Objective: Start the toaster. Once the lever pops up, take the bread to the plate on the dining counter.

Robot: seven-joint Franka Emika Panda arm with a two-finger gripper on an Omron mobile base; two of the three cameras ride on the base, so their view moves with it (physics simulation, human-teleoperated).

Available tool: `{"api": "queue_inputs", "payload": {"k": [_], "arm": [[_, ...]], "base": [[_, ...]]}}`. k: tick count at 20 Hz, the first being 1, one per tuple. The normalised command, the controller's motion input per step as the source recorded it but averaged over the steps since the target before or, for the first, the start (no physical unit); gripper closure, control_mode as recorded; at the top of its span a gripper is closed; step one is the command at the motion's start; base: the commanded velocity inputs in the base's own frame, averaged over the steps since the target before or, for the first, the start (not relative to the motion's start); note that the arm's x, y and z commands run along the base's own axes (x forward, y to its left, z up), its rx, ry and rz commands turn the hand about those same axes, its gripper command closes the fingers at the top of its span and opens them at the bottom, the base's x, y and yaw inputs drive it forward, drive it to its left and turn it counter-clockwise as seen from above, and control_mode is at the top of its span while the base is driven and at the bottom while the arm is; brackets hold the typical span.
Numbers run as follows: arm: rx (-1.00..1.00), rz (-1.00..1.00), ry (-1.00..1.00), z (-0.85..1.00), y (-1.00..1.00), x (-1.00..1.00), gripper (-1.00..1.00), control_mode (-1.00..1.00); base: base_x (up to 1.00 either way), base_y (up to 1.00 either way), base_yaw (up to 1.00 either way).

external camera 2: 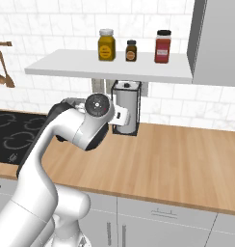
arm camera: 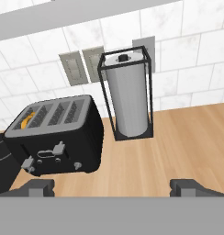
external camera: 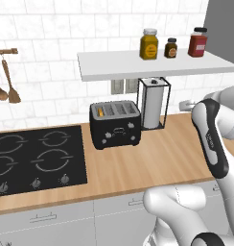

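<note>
1. Right now the gripper [arm camera: 112, 186] hangs above the worktop [arm camera: 178, 147] with its jaws spread wide and nothing between them; the two dark fingertips [arm camera: 189, 187] stand far apart at the bottom of the hand view.
2. Ahead of the gripper and off to the left in the hand view sits the toaster [arm camera: 56, 137], well apart from the fingertips, its front panel with grey knobs turned toward the camera.
3. Its four slots face up, and the bread [arm camera: 27, 120] shows as an orange-tan edge in the leftmost slot, sunk low, only its top visible.
4. From the left base view the toaster [external camera: 115, 124] stands on the worktop [external camera: 152, 163] near the tiled wall, with the bread [external camera: 100, 112] in the slot nearest the hob [external camera: 37, 161].
5. Just beside the toaster, on its right, stands a paper roll [arm camera: 127, 101] upright in a black wire frame; whether the two touch I cannot tell.
6. Straight ahead of the gripper in the hand view, that roll is nearer the centre line than the toaster.
7. Behind the roll, grey wall sockets [arm camera: 81, 66] sit on the tiles.
8. Above, a white shelf [external camera: 152, 65] carries three jars [external camera: 149, 44].
9. From the right base view the arm's wrist [external camera 2: 85, 123] hides the toaster; the roll [external camera 2: 125, 113] shows behind it.
10. Wooden spoons [external camera: 6, 84] hang on the wall at far left, above the hob.
</note>
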Motion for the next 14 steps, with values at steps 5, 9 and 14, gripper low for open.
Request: {"api": "queue_inputs", "payload": {"k": [5,9,14], "arm": [[0.00,0.00,0.00,0.00,0.00,0.00,-1.00,-1.00],[0.00,0.00,0.00,0.00,0.00,0.00,-1.00,-1.00],[0.00,0.00,0.00,0.00,0.00,0.00,-1.00,-1.00]], "base": [[0.00,0.00,0.00],[0.00,0.00,0.00],[0.00,0.00,0.00]]}}
